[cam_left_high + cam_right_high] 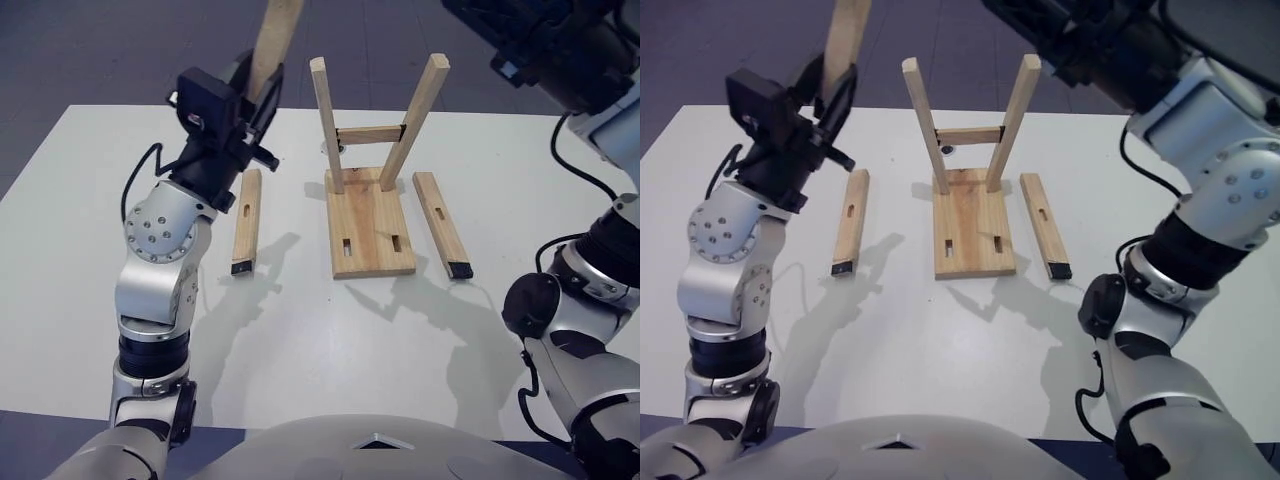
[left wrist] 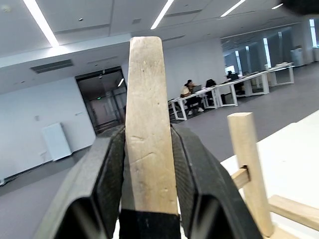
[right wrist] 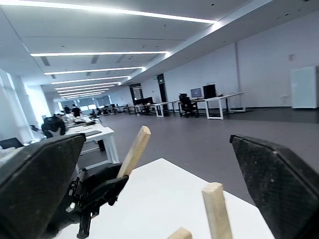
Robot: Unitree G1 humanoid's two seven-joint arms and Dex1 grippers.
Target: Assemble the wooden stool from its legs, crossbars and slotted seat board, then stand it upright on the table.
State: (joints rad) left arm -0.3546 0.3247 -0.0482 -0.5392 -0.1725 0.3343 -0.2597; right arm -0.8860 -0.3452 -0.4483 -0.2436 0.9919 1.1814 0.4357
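1. Left eye view: the table (image 1: 300, 340) bears the seat board (image 1: 370, 235), lying flat mid-table.
2. Two legs (image 1: 325, 120) stand in its far slots, joined by a crossbar (image 1: 370, 134). Two loose legs (image 1: 246, 220) lie flat, one on either side.
3. The left gripper (image 1: 258, 92) pinches another crossbar (image 1: 277, 35) aloft, left of the board. The right gripper (image 3: 155, 141) is spread and empty.
4. Likely step: passing this crossbar to the right gripper. Next, it must be brought between the right gripper's open fingers.
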